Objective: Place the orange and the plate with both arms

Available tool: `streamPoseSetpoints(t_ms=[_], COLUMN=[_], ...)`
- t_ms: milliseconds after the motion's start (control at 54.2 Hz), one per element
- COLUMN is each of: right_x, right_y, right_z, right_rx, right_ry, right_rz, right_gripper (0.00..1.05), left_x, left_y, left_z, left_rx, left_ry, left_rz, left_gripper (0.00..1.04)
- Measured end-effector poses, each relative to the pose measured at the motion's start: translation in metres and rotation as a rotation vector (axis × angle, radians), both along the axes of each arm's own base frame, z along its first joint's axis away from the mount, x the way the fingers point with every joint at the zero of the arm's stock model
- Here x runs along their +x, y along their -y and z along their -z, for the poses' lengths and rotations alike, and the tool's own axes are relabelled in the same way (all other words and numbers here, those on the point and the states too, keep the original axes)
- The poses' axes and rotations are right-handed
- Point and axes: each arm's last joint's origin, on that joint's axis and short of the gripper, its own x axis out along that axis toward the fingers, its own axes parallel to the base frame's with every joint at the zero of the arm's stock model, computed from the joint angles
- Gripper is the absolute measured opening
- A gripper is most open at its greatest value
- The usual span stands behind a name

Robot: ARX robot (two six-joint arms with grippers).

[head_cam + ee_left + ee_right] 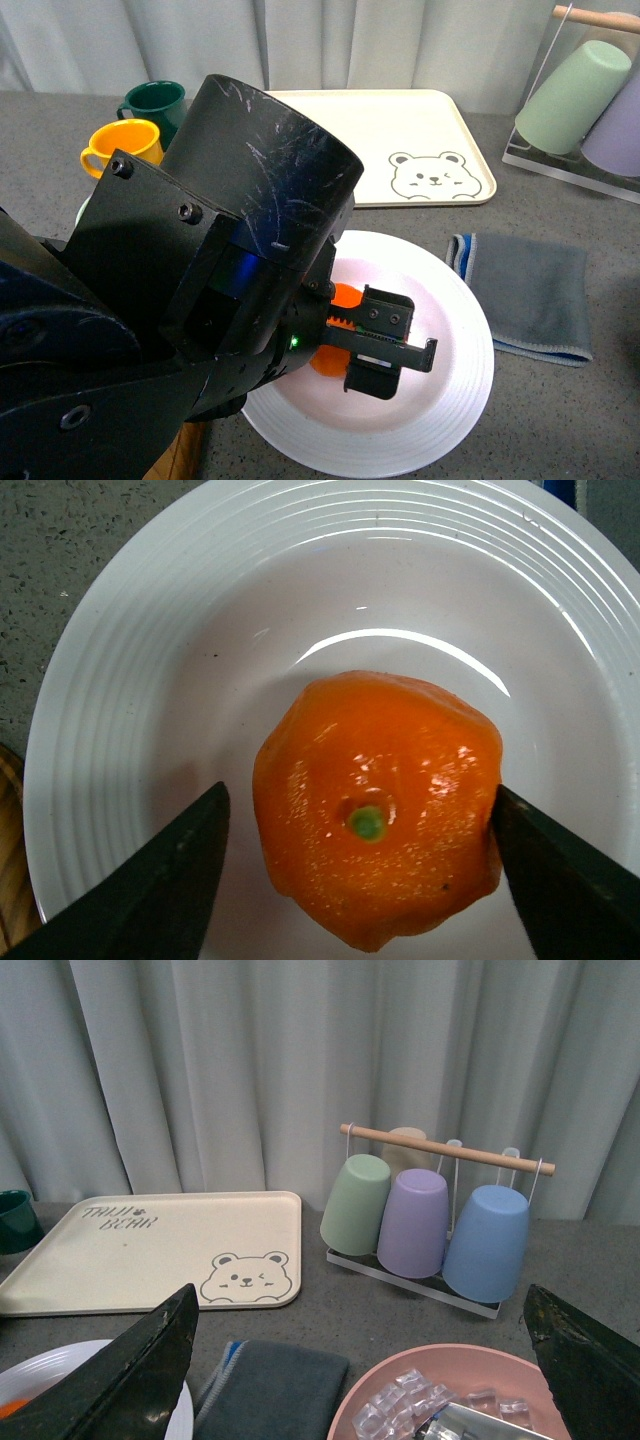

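Observation:
The orange (pixel 380 805) lies in the middle of the white ridged plate (pixel 120 680), green stem dot up. My left gripper (pixel 360 865) is open right above it, one finger on each side of the fruit; the fruit looks close to or touching one finger. In the front view the left gripper (pixel 375 345) hangs over the plate (pixel 455 400) and hides most of the orange (pixel 345 295). My right gripper (pixel 365 1375) is open and empty, raised above a pink bowl, off to the right of the plate (pixel 30 1365).
A beige bear tray (pixel 420 140) lies behind the plate. A grey cloth (pixel 530 290) lies to its right. A yellow mug (pixel 122 145) and a green mug (pixel 155 100) stand at back left. A cup rack (pixel 430 1220) stands at back right. The pink bowl (pixel 400 1370) holds ice cubes.

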Motion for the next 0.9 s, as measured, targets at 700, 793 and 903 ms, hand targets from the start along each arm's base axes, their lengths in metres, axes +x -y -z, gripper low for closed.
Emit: streamPoseSetpoints(t_ms=[700,793,903], right_x=[0.000,0.000,0.000], right_y=[0.000,0.000,0.000], right_z=[0.000,0.000,0.000], right_rx=[0.000,0.000,0.000], right_ry=[0.000,0.000,0.000], right_rz=[0.000,0.000,-0.003], right_gripper=[0.95,0.95,0.95], left_x=[0.012,0.013,0.006], left_y=[-0.029,-0.038,-0.065], left_z=[-0.045,-0.047,-0.034], left_rx=[-0.097,-0.064,0.007], left_ry=[0.089,0.145,0.466], left_rz=[-0.146,-0.199,-0.367], left_gripper=[0.98,0.97,0.81])
